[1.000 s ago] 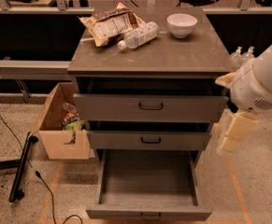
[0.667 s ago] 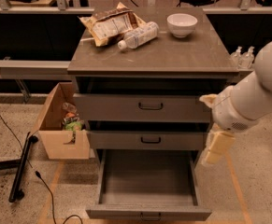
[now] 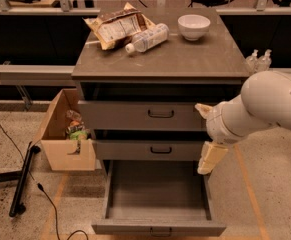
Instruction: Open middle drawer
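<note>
The middle drawer (image 3: 135, 150) is a wide grey-brown front with a small black loop handle (image 3: 161, 150) at its centre. It sits pushed in, below the taller-fronted top drawer (image 3: 135, 115). The bottom drawer (image 3: 157, 227) is pulled far out and looks empty. My gripper (image 3: 208, 158) hangs on its white arm (image 3: 265, 106) at the cabinet's right edge. It is level with the middle drawer's right end, to the right of the handle and apart from it.
On the cabinet top (image 3: 195, 59) lie a snack bag (image 3: 116, 28), a plastic bottle (image 3: 147, 38) and a white bowl (image 3: 193, 26). An open cardboard box (image 3: 65, 134) with items stands on the floor to the left. A black pole (image 3: 22, 181) and a cable (image 3: 47, 199) lie beside it.
My arm has swung left and a little down, bringing the gripper from beside the cabinet to its right edge. The drawers have not moved.
</note>
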You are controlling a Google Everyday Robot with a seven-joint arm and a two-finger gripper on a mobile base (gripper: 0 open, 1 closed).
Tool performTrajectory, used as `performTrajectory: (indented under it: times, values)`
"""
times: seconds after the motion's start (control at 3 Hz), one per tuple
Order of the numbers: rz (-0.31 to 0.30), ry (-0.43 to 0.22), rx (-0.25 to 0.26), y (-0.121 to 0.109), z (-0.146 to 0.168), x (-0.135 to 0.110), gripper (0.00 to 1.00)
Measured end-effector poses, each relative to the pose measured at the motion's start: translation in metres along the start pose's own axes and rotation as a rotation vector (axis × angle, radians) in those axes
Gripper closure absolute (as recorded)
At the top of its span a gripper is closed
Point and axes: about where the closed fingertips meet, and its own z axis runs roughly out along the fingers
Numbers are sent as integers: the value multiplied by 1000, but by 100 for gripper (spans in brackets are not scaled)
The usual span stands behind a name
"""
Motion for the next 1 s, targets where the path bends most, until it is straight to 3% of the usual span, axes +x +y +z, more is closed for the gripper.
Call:
performTrajectory:
  times: [0.33, 0.67, 1.0]
  values:
    - [16, 35, 5, 2, 11, 3, 0]
    - [64, 116, 24, 16, 38, 34, 0]
    - [95, 171, 107, 20, 71, 75, 0]
